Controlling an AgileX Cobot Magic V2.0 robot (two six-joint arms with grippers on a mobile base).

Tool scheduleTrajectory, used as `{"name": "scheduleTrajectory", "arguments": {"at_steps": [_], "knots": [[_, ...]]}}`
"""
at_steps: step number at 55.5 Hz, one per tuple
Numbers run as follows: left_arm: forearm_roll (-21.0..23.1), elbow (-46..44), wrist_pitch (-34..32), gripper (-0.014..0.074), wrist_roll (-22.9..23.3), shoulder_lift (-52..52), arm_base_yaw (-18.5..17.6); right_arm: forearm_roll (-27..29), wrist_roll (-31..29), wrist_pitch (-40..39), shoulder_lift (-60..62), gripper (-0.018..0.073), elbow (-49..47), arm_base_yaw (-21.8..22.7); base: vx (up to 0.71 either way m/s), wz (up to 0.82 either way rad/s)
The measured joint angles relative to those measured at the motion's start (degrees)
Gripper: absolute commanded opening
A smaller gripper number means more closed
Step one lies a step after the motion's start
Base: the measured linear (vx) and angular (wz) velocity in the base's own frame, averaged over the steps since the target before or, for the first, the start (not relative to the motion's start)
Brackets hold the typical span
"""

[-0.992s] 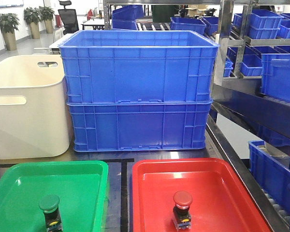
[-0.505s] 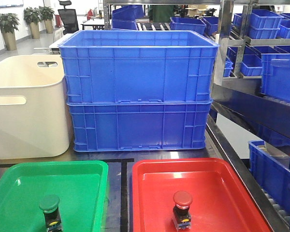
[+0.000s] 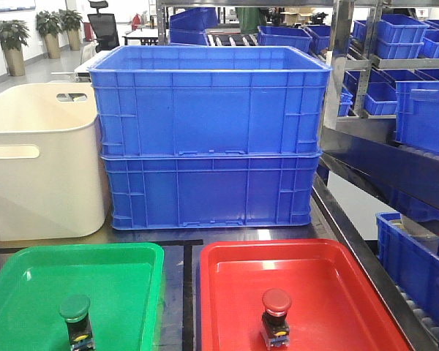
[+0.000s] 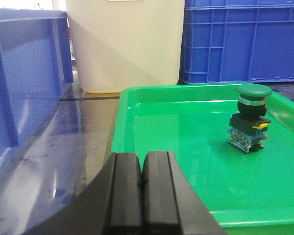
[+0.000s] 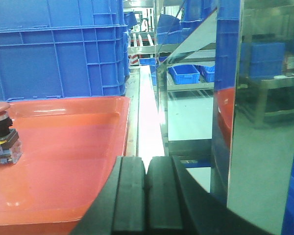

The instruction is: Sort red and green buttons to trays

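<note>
Warehouse floor behind, with potted plants and an office chair far back; nearer, a dark glossy table [image 3: 177, 256] carrying two stacked blue crates [image 3: 208, 135] and a cream tub [image 3: 40, 161] to their left. In the front view, at the near edge: green tray [image 3: 29, 292] on the left, red tray [image 3: 351, 292] on the right, a dark strip of table between. Green button [image 3: 75, 319] standing upright inside the green tray, red button [image 3: 276, 314] upright inside the red tray. No arm or gripper visible from here. Judging by this, colours already matched to trays, sorting apparently finished.

From the left wrist view: left gripper [image 4: 142, 188] with fingers pressed together, nothing between them, low over the near-left rim of the green tray. Green button ahead and to the right of the fingertips, well apart, cap up, long axis vertical, black body with yellow marking resting on the tray floor. Cream tub and a blue crate beyond the tray's far edge.

From the right wrist view: right gripper [image 5: 146, 193] likewise closed on nothing, near the right rim of the red tray. Red button at the far left edge of the picture, ahead and to the left of the fingertips, upright, partly cut off. Polished metal shelving with small blue bins on the right.

Each button nearer its own side's arm; probably only retreat left.
</note>
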State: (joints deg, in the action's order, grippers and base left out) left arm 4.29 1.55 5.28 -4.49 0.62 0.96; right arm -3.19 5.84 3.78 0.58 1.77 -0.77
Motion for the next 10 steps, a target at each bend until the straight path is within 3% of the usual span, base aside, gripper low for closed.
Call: {"name": "scheduleTrajectory", "arguments": {"at_steps": [10], "knots": [[0.0,0.0,0.0,-0.0006,0.0,0.0,0.0,0.0,0.0,0.2,0.0,-0.0012,0.0,0.0,0.00,0.00]]}}
